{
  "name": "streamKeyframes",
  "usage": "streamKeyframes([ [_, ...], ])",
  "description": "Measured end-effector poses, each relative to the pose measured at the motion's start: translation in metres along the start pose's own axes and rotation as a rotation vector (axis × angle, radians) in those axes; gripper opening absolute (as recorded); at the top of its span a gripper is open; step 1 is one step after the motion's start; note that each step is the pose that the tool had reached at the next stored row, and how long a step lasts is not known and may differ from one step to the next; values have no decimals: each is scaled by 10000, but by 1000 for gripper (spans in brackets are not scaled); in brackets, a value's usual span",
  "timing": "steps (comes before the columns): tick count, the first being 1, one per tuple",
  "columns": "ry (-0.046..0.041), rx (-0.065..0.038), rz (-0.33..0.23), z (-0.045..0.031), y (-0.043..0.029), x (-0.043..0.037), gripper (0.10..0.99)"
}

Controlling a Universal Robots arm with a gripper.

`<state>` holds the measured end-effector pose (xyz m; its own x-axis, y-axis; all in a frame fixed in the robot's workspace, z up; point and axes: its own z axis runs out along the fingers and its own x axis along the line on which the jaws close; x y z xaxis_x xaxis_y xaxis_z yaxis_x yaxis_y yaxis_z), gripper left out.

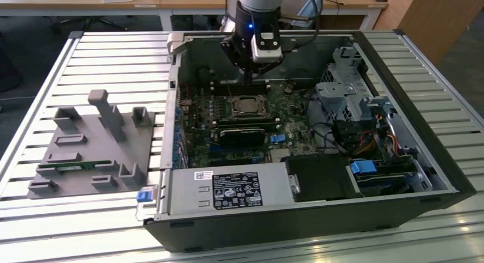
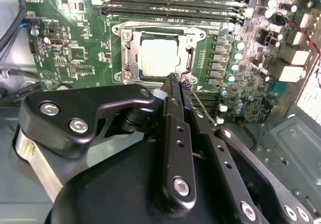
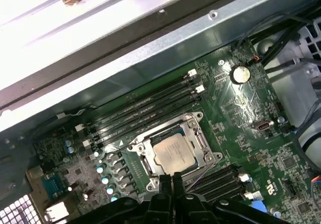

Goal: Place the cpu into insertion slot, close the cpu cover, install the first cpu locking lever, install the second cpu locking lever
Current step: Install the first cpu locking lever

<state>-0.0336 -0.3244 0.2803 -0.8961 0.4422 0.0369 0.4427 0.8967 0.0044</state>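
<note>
Already the cpu (image 2: 159,57) lies flat in the slot (image 2: 125,73) on the green board (image 2: 75,53), silver face up, and the cover (image 2: 190,50) is down around it, so the chip shows through the cover's square window. The gripper (image 2: 178,81) hangs low over the board, its fingers pressed together, their tips at one corner of the slot, just beside the cover's edge. A thin wire lever (image 2: 203,106) runs slantwise away from that corner, close by the fingertips; whether they touch it I cannot tell. The long black memory slots (image 2: 170,8) lie on both sides of the slot. In the exterior view the arm reaches down into the open case (image 1: 302,229), which lies on a slatted table (image 1: 113,47), and a grey holder (image 1: 90,144) sits on the table to the exterior view's left of the case.
</note>
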Motion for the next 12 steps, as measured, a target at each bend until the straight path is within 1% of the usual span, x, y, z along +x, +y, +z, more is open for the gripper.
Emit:
streamKeyframes([
  [6,-127,-40,-902,0,0,0,153],
  [12,-215,-58,-1650,7,0,-1,153],
])
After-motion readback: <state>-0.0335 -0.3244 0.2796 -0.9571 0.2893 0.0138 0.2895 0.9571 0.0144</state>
